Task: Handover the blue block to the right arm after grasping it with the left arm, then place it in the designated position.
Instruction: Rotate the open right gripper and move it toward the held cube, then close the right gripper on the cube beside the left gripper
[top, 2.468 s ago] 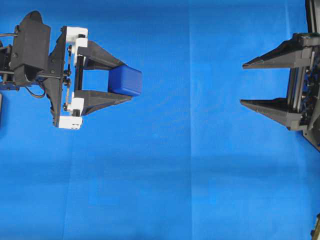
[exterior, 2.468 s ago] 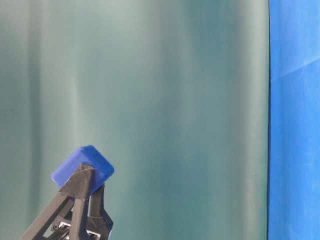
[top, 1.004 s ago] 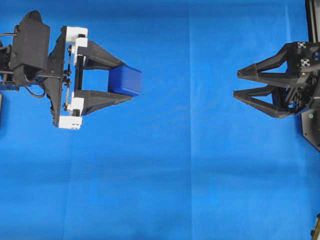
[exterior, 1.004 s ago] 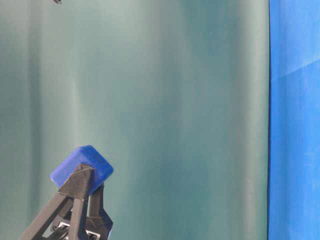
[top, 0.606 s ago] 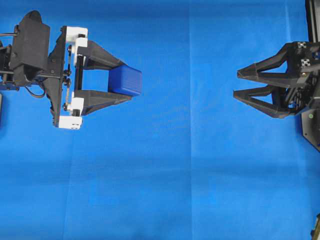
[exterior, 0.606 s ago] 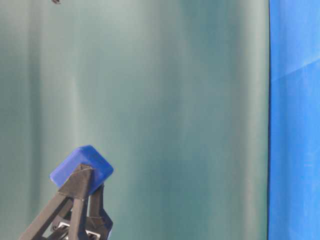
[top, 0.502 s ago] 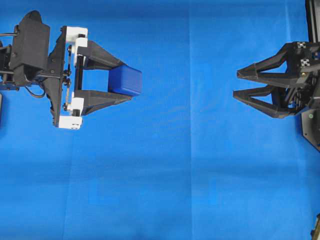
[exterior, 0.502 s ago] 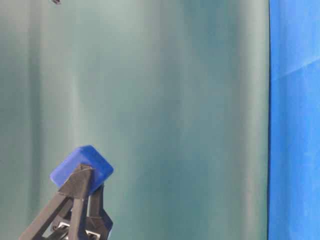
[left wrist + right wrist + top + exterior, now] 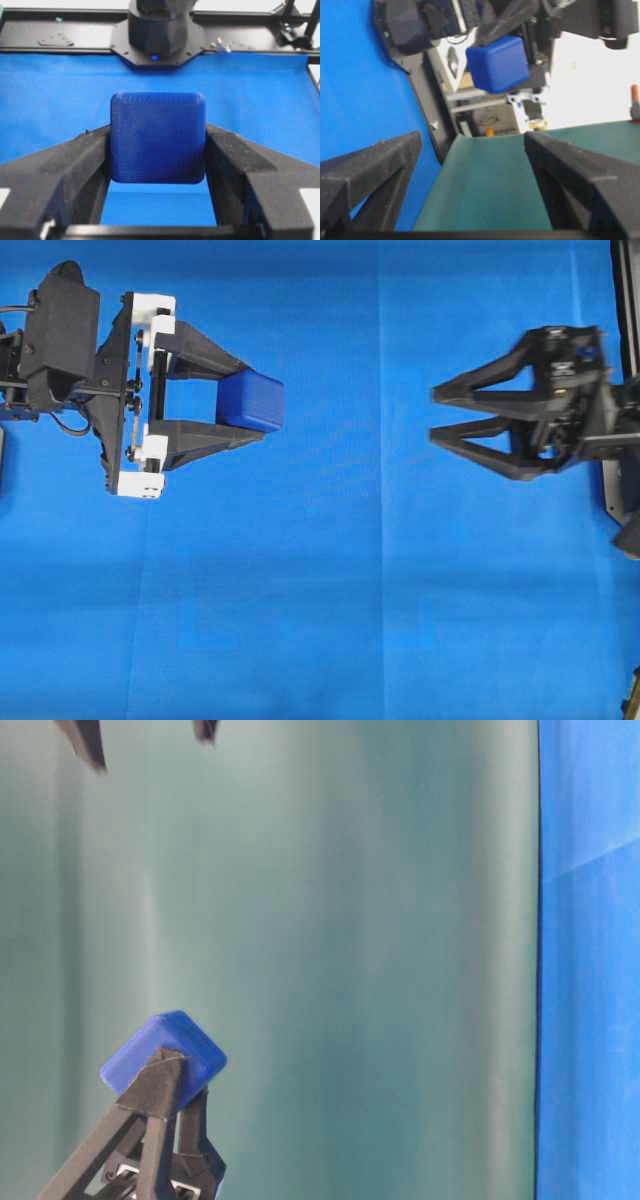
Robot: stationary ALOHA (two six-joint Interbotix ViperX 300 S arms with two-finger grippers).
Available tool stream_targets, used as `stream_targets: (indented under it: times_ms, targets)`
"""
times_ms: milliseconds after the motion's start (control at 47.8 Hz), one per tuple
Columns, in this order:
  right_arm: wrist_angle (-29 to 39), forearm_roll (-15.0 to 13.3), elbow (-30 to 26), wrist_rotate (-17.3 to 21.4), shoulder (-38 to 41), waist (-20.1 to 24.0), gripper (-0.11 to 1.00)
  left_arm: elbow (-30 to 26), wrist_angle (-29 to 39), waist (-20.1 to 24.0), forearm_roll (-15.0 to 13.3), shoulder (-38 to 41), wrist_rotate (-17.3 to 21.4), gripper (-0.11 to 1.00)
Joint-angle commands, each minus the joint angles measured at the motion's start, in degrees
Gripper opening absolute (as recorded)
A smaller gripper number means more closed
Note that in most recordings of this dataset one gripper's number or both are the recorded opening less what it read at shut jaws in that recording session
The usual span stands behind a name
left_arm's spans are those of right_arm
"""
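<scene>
The left gripper pinches the blue block by two opposite sides, up off the cloth on the left. It looks light, stiff and smooth, so perhaps slippery. The right gripper, spread wide and well apart, should take the free faces.

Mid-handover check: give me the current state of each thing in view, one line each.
blue block: clamped between the left gripper's fingertips, lifted off the cloth, not yet passed over.
left gripper: shut on the blue block.
right gripper: open, empty, pointed at the block with a wide gap between them.
blue cloth: spread flat, faint fold lines.
</scene>
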Motion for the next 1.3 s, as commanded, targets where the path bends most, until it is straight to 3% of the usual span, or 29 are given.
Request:
stream_targets:
  times_ms: [0, 397, 711, 1276]
  targets:
    - [-0.62, -0.09, -3.6, 0.09, 2.2, 0.0, 0.94, -0.88, -0.79, 0.0, -0.09, -0.97, -0.09, 0.49]
    - [-0.7, -0.09, -14.68, 0.0, 15.82, -0.53, 0.94, -1.05, -0.79, -0.09, -0.18, -0.88, -0.09, 0.49]
    - [-0.88, -1.14, -22.76, 0.0, 24.61, -1.58, 0.94, -0.97, -0.7, -0.09, -0.18, -0.97, -2.81, 0.49]
    - [-0.79, -2.46, -28.65, 0.0, 30.15, -1.58, 0.94, -0.88, -0.62, 0.0, -0.18, -0.97, -2.99, 0.48]
